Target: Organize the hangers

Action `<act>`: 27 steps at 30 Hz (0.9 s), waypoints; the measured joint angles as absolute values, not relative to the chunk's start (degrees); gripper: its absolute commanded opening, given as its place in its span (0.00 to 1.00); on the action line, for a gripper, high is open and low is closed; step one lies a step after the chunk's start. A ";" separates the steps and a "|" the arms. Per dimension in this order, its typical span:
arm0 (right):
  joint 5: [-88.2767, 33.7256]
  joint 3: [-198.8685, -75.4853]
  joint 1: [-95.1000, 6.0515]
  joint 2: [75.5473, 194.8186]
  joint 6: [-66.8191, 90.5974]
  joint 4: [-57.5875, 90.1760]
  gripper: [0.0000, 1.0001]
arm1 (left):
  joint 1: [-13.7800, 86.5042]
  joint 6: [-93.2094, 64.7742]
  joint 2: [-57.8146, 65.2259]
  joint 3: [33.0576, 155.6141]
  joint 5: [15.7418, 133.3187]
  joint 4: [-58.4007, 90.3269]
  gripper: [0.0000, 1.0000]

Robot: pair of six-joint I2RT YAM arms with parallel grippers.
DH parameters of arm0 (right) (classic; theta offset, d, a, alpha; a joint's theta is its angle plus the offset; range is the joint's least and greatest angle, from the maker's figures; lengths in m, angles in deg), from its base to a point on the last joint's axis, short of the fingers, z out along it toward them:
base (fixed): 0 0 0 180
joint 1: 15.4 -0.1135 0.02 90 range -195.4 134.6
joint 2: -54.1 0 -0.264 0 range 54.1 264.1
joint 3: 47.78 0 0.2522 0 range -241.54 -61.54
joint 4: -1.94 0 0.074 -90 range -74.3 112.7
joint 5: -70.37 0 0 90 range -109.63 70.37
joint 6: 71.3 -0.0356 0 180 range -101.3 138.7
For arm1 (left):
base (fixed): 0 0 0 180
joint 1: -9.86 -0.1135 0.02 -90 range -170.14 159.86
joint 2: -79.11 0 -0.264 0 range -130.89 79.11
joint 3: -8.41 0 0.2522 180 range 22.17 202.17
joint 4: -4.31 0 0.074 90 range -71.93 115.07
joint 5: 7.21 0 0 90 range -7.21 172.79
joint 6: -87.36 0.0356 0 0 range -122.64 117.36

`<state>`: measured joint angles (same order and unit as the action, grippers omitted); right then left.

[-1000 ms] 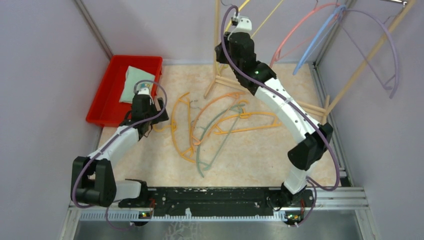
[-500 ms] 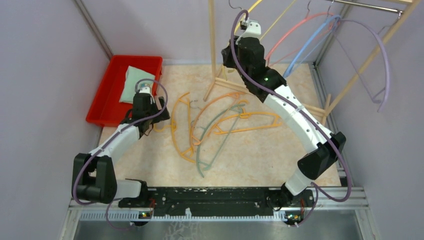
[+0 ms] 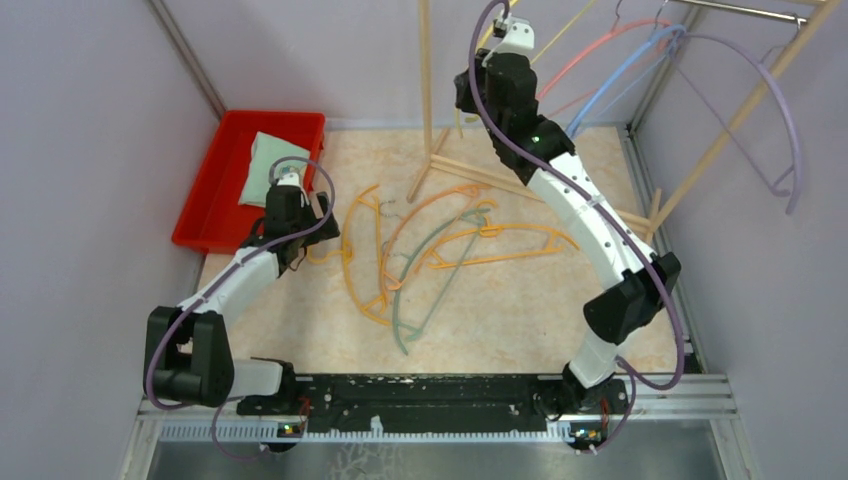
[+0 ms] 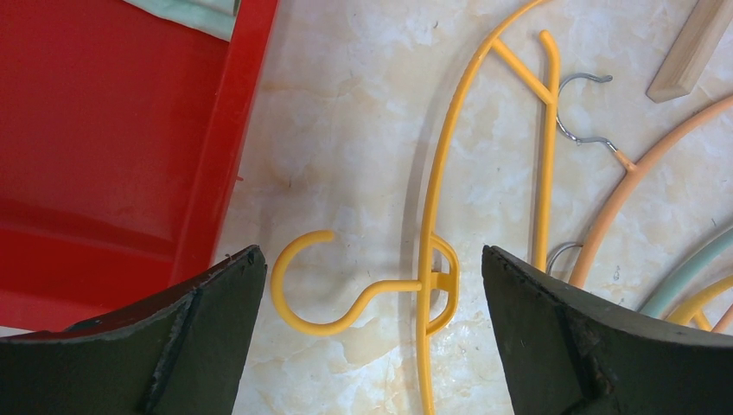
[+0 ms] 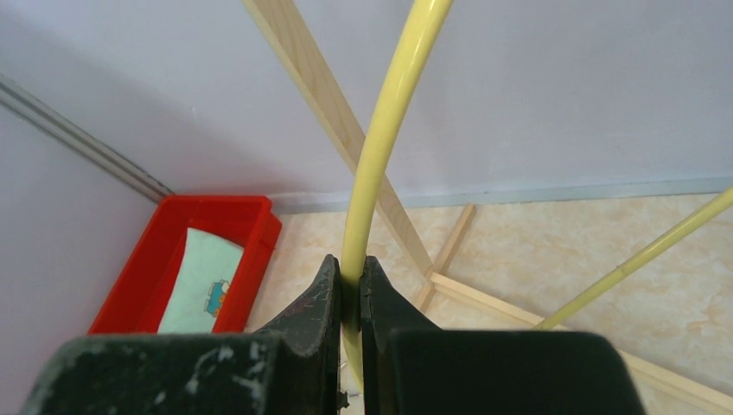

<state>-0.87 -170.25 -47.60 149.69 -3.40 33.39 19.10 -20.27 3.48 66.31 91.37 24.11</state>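
Note:
Several hangers lie tangled on the floor: an orange-yellow one (image 3: 360, 250), a peach one (image 3: 425, 215), a green one (image 3: 430, 285) and an orange one (image 3: 500, 245). Pink (image 3: 590, 50), blue (image 3: 620, 85) and lavender (image 3: 775, 95) hangers hang on the rack. My left gripper (image 3: 305, 240) hovers open over the orange-yellow hanger's hook (image 4: 315, 290), which lies between the jaws of the left gripper (image 4: 370, 259) without touching them. My right gripper (image 5: 350, 277) is raised by the rack's upright pole, shut on the arm of a pale yellow hanger (image 5: 380, 147).
A red bin (image 3: 200, 215) holding a pale green cloth (image 3: 262, 165) sits at the back left, close beside my left gripper. The wooden rack's poles (image 3: 425, 80) and floor struts (image 3: 470, 170) stand at the back. Grey walls close in both sides.
My right arm has lifted and swung right with the yellow hanger in its grip. The lavender hanger on the rack has swung. The left arm has stayed still and open.

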 measured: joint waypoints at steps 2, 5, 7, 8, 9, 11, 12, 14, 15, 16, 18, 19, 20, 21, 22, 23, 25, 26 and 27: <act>-0.96 -171.49 -46.99 151.33 -3.36 33.15 0.00 | 19.10 -20.33 3.48 66.31 91.46 24.09 1.00; -1.26 -171.56 -45.85 152.58 -3.38 33.24 0.00 | 19.10 -20.33 3.45 66.31 91.70 24.09 1.00; -1.31 -171.56 -44.87 153.23 -3.36 33.22 0.00 | 19.10 -20.33 3.28 66.31 91.76 24.09 1.00; -1.42 -171.56 -44.46 153.43 -3.32 33.13 0.00 | 19.10 -20.33 3.17 66.31 91.76 24.09 1.00; -1.50 -171.56 -44.04 153.50 -3.34 32.87 0.00 | 19.10 -20.33 2.95 66.31 91.76 24.09 1.00; -1.48 -171.56 -43.23 153.50 -3.58 32.67 0.00 | 19.10 -20.31 2.49 66.31 91.76 24.11 1.00; -1.48 -171.56 -42.73 153.50 -3.73 32.61 0.00 | 19.10 -20.29 2.30 66.31 91.76 24.11 1.00; -1.48 -171.38 -41.77 153.50 -4.10 32.80 0.00 | 19.10 -20.27 1.92 66.31 91.76 24.11 1.00; -1.50 -171.06 -41.27 153.50 -4.34 32.54 0.00 | 19.10 -20.27 1.81 66.31 91.76 24.11 1.00; -1.48 -170.93 -40.87 153.47 -4.41 32.41 0.00 | 19.10 -20.24 1.73 66.31 91.76 24.11 1.00; -1.44 -170.03 -40.28 153.23 -4.50 31.53 0.00 | 19.10 -20.24 1.53 66.31 91.76 24.09 1.00; -1.48 -169.20 -40.06 152.80 -4.58 31.29 0.00 | 19.10 -20.24 1.42 66.33 91.76 24.09 1.00; -1.44 -168.57 -39.95 152.36 -4.67 31.08 0.00 | 19.10 -20.24 1.25 66.33 91.76 24.09 1.00; -1.46 -167.71 -39.84 151.70 -4.72 30.97 0.00 | 19.10 -20.27 1.12 66.35 91.74 24.09 1.00; -1.44 -166.73 -39.69 150.79 -4.91 30.79 0.00 | 19.10 -20.29 0.90 66.37 91.74 24.09 1.00; -1.42 -165.75 -39.49 149.80 -5.00 30.79 0.00 | 19.10 -20.33 0.72 66.39 91.72 24.07 1.00; -1.44 -164.11 -38.71 147.79 -5.44 31.29 0.00 | 19.10 -20.42 0.33 66.39 91.70 24.07 1.00; -1.46 -163.52 -38.14 146.98 -5.55 31.53 0.00 | 19.10 -20.44 0.13 66.39 91.68 24.07 1.00; -1.48 -163.14 -37.66 146.39 -5.77 31.64 0.05 | 19.10 -20.48 -0.04 66.39 91.65 24.04 1.00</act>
<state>-1.48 -163.14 -37.66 146.39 -5.77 31.64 19.10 -20.48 -0.04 66.39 91.65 24.04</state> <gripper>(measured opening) 0.043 0.996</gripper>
